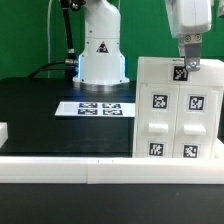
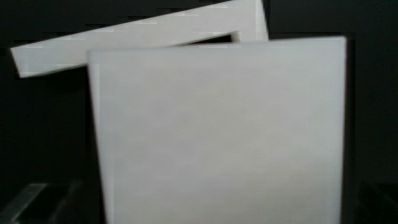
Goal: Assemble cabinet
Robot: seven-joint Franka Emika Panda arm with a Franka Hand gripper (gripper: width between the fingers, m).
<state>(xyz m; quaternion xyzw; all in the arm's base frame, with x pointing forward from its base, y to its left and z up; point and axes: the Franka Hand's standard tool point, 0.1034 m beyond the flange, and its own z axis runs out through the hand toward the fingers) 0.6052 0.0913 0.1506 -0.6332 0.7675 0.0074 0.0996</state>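
The cabinet (image 1: 178,112), a large white box with several black-and-white tags on its face, stands on the black table at the exterior view's right. My gripper (image 1: 187,58) comes down from above onto its top edge, right over a tagged spot (image 1: 183,71). In the wrist view a flat white panel (image 2: 214,130) fills the space at my jaws, and a white angled frame piece (image 2: 125,45) lies beyond it. Only a dim dark finger (image 2: 45,203) shows beside the panel. I cannot tell whether the fingers press on it.
The white robot base (image 1: 101,50) with its warning sticker stands at the back. The marker board (image 1: 95,107) lies flat on the table (image 1: 40,110) in front of it. A long white rail (image 1: 100,170) runs along the front edge. A small white piece (image 1: 3,130) sits at the far left.
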